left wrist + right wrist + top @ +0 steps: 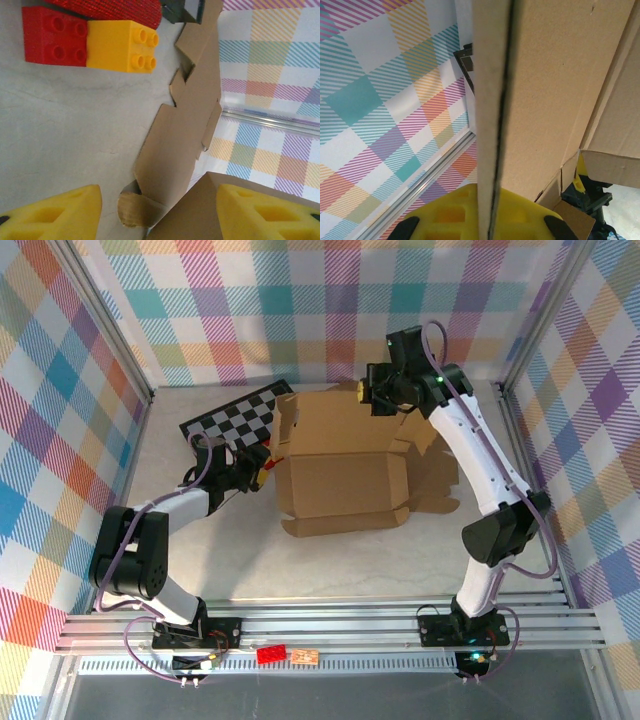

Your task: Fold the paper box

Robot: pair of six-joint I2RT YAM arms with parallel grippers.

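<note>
Paper box mid-table; we note right gripper at its 12 o'clock clenched on the box's back wall (seen edge-on), left gripper at 9 o'clock released, jaws apart.

Plaid pastel walls; pale grey floor.

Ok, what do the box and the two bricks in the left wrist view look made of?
The box: brown cardboard, matte, with a raw layered edge in the right wrist view. The red brick and yellow brick: probably moulded plastic, smooth, slightly shiny, with round studs.
</note>
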